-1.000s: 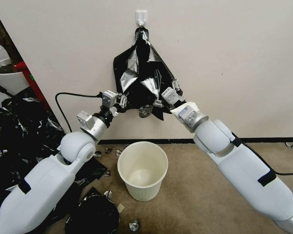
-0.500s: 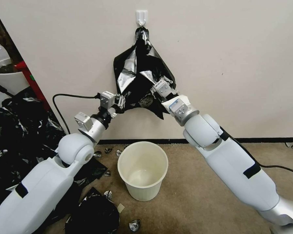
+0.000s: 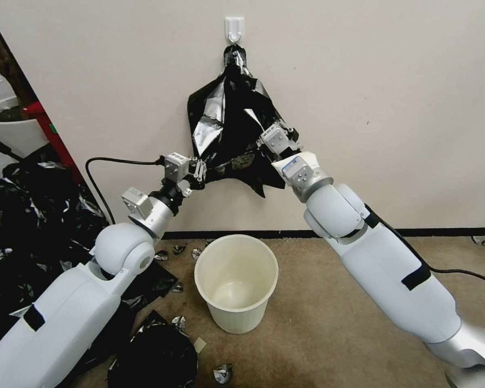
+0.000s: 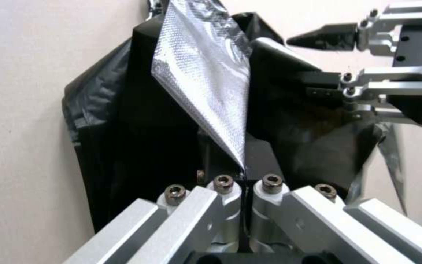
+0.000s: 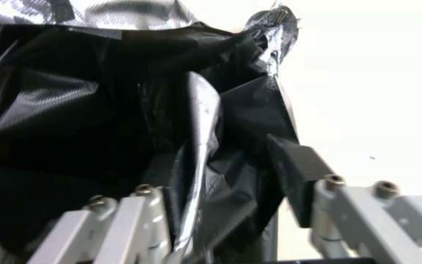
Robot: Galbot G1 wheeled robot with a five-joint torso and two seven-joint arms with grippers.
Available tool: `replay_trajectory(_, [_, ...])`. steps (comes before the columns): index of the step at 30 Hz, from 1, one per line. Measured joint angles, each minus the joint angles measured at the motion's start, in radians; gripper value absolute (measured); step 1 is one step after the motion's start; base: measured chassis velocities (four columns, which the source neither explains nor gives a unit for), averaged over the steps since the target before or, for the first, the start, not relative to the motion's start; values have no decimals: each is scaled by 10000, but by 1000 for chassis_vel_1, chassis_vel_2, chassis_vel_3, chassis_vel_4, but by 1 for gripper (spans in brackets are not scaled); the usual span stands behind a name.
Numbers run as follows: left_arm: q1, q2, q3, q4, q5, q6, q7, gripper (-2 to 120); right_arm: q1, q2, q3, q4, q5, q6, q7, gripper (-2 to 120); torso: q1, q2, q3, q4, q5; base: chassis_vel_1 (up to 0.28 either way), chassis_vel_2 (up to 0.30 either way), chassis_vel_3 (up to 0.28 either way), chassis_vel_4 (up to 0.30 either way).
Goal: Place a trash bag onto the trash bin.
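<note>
My left gripper (image 3: 203, 170) sits left of centre in the head view, fingers pinched together on a lower corner of the trash bag (image 3: 229, 134). In the left wrist view the two finger links meet at the lower middle, with a silvery fold of plastic running down into the seam between them.

My right gripper (image 3: 268, 141) is at centre frame, higher than the left, pressed into the bag's right side. Its fingers stand apart: the left wrist view shows one dark fingertip (image 4: 318, 36) pointing free at the upper right and the other against black plastic below it. The right wrist view shows bag folds lying between the spread fingers, one dark pad (image 5: 296, 172) at right of centre; nothing is clamped there.

The bag hangs as a crumpled black triangle against the wall, its neck gathered on a white hook (image 3: 234, 28) at top centre.

The trash bin (image 3: 236, 281) stands upright on the carpet at lower centre, well below the bag and between my two arms, bare inside.

Beige wall (image 3: 388, 97) behind, dark baseboard along its foot, tan carpet (image 3: 318, 323). A heap of black bags (image 3: 32, 215) fills the left edge, with silvery scraps scattered near the bin. A white plant pot (image 3: 13, 126) sits at far left.
</note>
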Motion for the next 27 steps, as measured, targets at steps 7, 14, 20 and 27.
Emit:
replay_trajectory(7, [-174,-36,91,115,10,-7,0,0,244,325,-270,-334,993,-402,96,39,0,0,0,0,0,0,0,0,0])
replay_trajectory(14, [-226,-78,110,183,7,-34,0,0,275,381,-113,-549,406,-476,139,11,0,0,0,0,1,0,0,0,0])
replay_trajectory(20, [-151,-112,-36,175,7,-53,0,0,-163,136,72,-238,528,-53,146,0,0,0,0,1,1,0,0,0,0])
replay_trajectory(27, [962,-715,-831,-181,504,-189,-155,0,-2045,-74,121,743,4312,2078,1459,0,0,0,0,-2,2,0,0,0,0])
